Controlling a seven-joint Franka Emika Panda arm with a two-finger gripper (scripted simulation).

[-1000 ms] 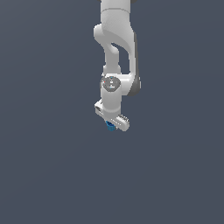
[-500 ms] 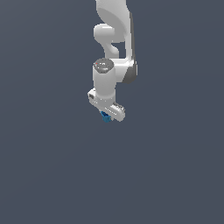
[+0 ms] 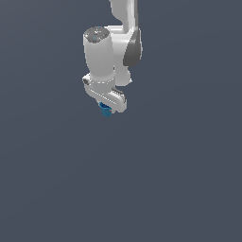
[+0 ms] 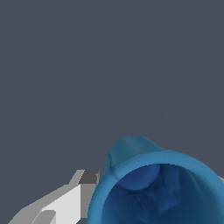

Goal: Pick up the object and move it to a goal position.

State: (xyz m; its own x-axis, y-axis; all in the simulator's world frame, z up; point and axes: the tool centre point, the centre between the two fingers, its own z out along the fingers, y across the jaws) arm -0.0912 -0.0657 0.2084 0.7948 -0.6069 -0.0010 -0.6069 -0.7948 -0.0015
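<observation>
The object is a small bright blue cup-like piece with a darker hollow. It sits just under the white gripper, held in the air above the dark grey ground. In the wrist view the blue cup fills the near part of the picture, its open mouth facing the camera. One white finger rests against its side; the other finger is hidden behind the cup. The gripper is shut on the cup.
The white arm reaches in from the top of the exterior view. A plain dark grey surface lies all around, with nothing else in sight.
The arm has lifted and swung, carrying the blue cup up and slightly toward the exterior view's left. The wrist has turned. The grip has held.
</observation>
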